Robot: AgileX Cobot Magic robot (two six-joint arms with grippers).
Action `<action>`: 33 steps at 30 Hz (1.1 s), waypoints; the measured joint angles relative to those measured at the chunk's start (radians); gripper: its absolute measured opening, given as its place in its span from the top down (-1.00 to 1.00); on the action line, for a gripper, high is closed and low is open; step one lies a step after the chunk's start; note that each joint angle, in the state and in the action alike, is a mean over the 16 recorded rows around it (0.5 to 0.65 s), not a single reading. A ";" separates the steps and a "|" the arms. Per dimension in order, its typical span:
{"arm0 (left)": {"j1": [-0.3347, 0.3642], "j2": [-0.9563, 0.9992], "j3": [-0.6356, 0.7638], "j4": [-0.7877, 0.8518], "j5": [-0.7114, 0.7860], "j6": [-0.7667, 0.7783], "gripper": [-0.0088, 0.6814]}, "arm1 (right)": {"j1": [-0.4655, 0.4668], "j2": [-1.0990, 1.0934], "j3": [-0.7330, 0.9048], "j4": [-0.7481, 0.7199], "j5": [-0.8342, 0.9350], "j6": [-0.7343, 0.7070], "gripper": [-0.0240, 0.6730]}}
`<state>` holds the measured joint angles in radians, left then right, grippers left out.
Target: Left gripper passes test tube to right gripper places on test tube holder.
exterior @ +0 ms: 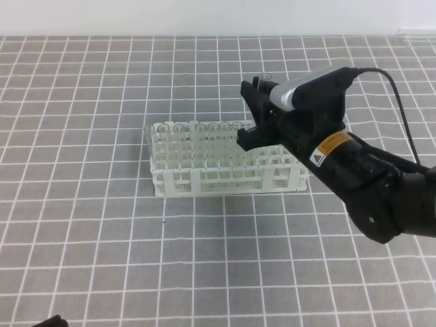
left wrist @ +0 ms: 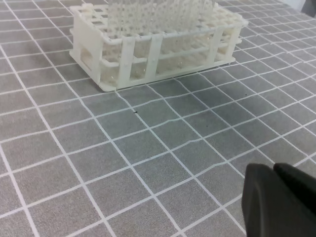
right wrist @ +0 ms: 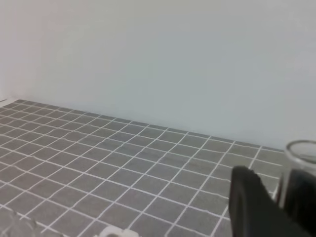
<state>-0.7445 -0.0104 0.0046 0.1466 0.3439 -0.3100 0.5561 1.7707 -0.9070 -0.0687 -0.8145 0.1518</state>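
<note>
Landmark for all entries: the test tube holder (exterior: 225, 160), white lattice rack standing on the grey grid-patterned table (exterior: 102, 259).

1. Right hand (exterior: 251, 112). You have it above the holder's right end, toward the far side, on its black arm with the yellow label. Its fingers are drawn in narrow around the test tube (exterior: 264, 78). In the right wrist view the tube's clear rim (right wrist: 302, 153) shows between the two dark fingers (right wrist: 252, 202).

2. Test tube. Held in your right hand, over the holder's right end, its open rim sticking up above the fingers. It is not in any hole; the lower part is hidden by the hand.

3. Left hand (left wrist: 274, 170). Well in front of the holder, low over the table. In the left wrist view your two black fingertips (left wrist: 261, 197) press together, closed on nothing.

4. Other tubes (exterior: 204, 129). Several clear ones stand in the holder's far row.
</note>
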 joint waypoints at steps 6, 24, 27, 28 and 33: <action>0.000 0.001 -0.001 0.000 0.001 0.000 0.98 | 0.000 0.021 -0.001 0.001 -0.015 -0.001 0.67; 0.001 -0.007 0.007 0.002 -0.009 -0.001 0.98 | 0.000 0.073 -0.050 0.011 0.004 -0.021 0.67; 0.001 -0.006 0.006 0.001 -0.008 -0.001 0.98 | 0.001 0.074 -0.054 0.014 0.010 -0.029 0.67; 0.001 -0.005 0.006 0.001 -0.008 -0.001 0.98 | 0.001 0.074 -0.055 0.015 0.011 -0.032 0.67; 0.001 -0.006 0.007 0.002 -0.009 -0.001 0.98 | 0.001 0.074 -0.056 0.021 0.016 -0.043 0.67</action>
<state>-0.7438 -0.0163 0.0118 0.1481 0.3348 -0.3114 0.5572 1.8450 -0.9628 -0.0477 -0.7987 0.1083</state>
